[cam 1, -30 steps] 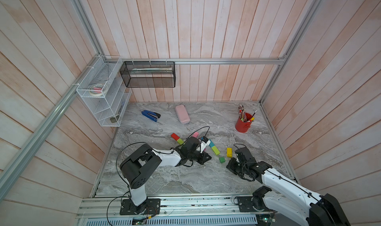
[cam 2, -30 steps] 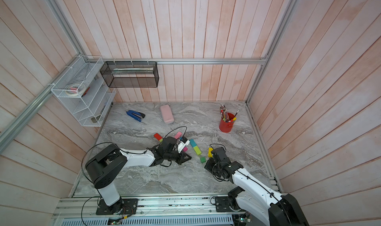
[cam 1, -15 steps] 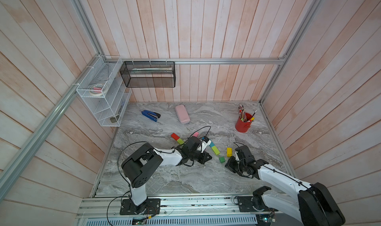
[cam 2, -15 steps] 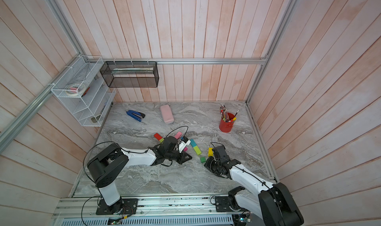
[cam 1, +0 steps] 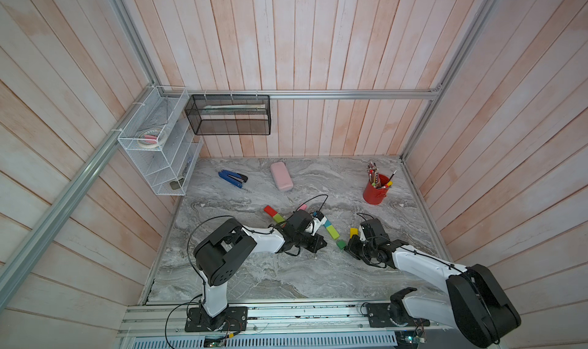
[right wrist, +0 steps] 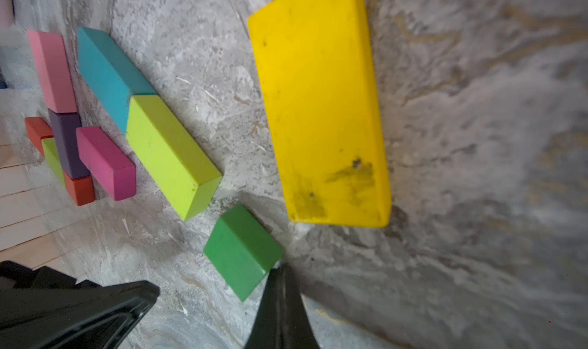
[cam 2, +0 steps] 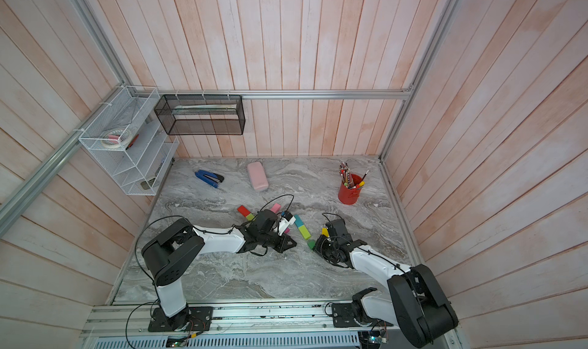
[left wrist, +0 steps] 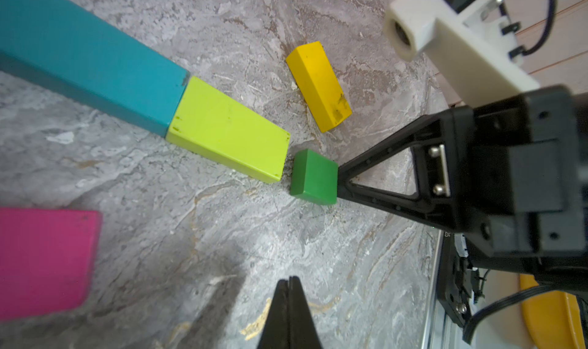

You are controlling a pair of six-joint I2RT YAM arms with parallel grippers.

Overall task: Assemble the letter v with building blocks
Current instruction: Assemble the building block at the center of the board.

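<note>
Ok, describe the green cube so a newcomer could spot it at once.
On the marble table, find the teal brick and lime brick lying end to end between the arms. Just off the lime end sits the green cube: the only dark green block, shorter than the bricks, with the shut right gripper against it.

Grey marbled tabletop [cam 1: 286, 277]; pale wood-plank walls on three sides. Toward the back: blue and black stapler [cam 1: 233, 178], lying flat; pale pink rounded case [cam 1: 281, 176] near it, not touching. Red cylindrical cup [cam 1: 374, 193] of pencils, upright, back right corner. White wire tiered shelf [cam 1: 159, 159] on left wall, tape roll [cam 1: 149, 139] in its top tier. Black mesh basket [cam 1: 229, 118] hung from back-wall rail.
</note>
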